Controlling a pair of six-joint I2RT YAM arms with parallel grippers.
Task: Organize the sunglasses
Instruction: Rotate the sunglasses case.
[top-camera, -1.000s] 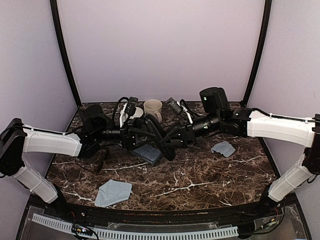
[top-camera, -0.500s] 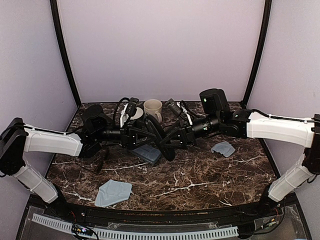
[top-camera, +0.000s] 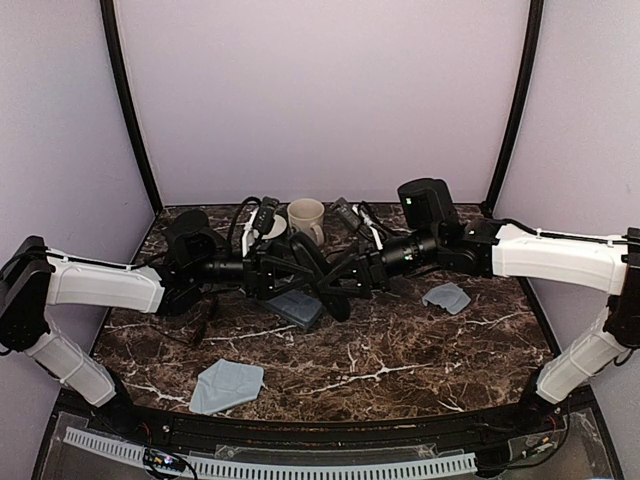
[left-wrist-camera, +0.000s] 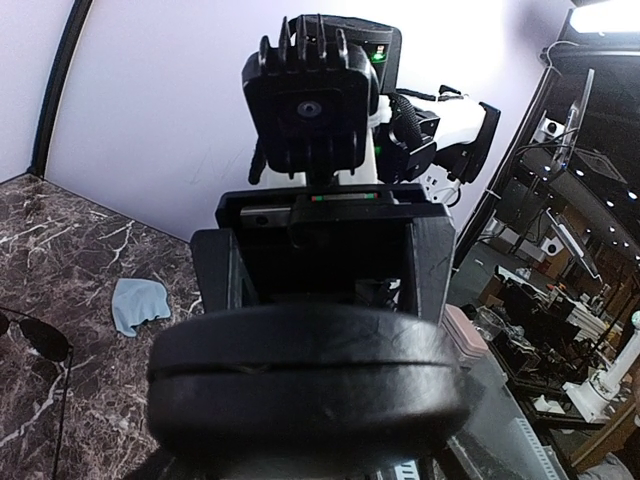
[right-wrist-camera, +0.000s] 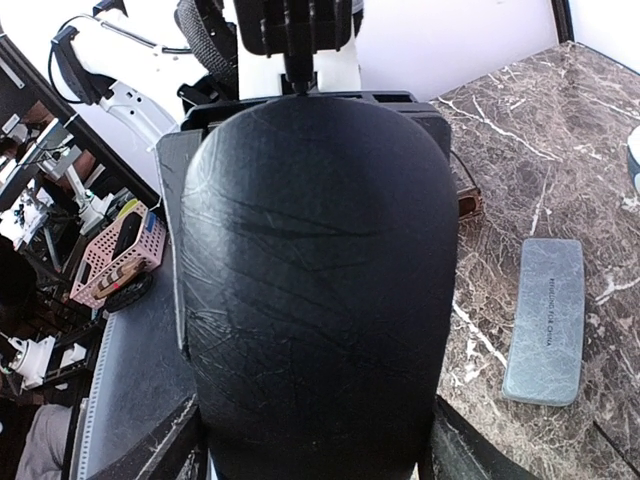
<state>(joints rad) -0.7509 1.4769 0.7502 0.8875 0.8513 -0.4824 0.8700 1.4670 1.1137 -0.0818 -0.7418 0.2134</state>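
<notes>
Your left gripper (top-camera: 282, 270) and right gripper (top-camera: 350, 276) meet on the black case (top-camera: 318, 280).
Left jaws clamp it; right grip: you cannot tell. The grey case (top-camera: 298, 307) lies at 7 o'clock.

Thin black wire-framed sunglasses (left-wrist-camera: 28, 338), dark lens, flat on marble table (left-wrist-camera: 100, 250), brownish thick-framed pair (right-wrist-camera: 466, 195) mostly hidden

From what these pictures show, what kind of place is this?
Probably a recording booth in a robotics lab. A left arm and a right arm are mounted at a marble-patterned table. Plain lilac walls close it in. Past the table, the left wrist view shows cluttered workbenches with equipment.
</notes>
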